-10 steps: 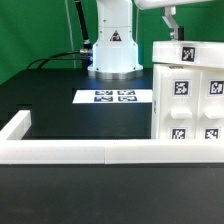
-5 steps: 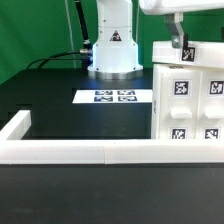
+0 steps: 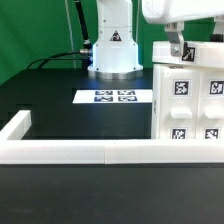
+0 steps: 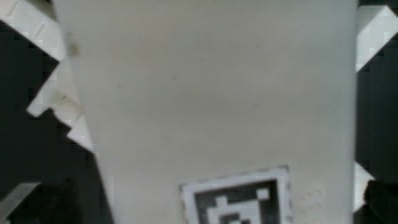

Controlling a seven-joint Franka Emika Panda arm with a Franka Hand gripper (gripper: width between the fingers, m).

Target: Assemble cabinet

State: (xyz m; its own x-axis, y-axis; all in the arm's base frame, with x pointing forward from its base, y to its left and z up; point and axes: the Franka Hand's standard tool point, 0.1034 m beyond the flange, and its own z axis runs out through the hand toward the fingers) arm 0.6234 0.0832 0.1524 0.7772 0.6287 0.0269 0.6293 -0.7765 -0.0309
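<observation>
One large white plastic boxy cabinet (image 3: 190,95) bearing small black-and-white square tags stands upright at the right of the exterior frame, on the black table (image 3: 60,110) and against the low white border wall (image 3: 85,151) that runs across the lower part of the frame. The arm's white wrist housing fills the upper right corner, and the claw (image 3: 180,48) hangs down from it right at the cabinet's top edge, by the topmost tag. Whether the claw's fingers are apart, together or clamped on the cabinet cannot be told from either view. In the middle of the exterior frame the thin flat white marker board (image 3: 114,97) lies on the table, its right end reaching right up to the cabinet's left face, with the robot's white base (image 3: 113,50) behind it in the upper middle. The wrist view is blurred; a broad white face of the cabinet (image 4: 205,100) fills it, carrying one square tag (image 4: 240,203), with dark table visible to either side.
</observation>
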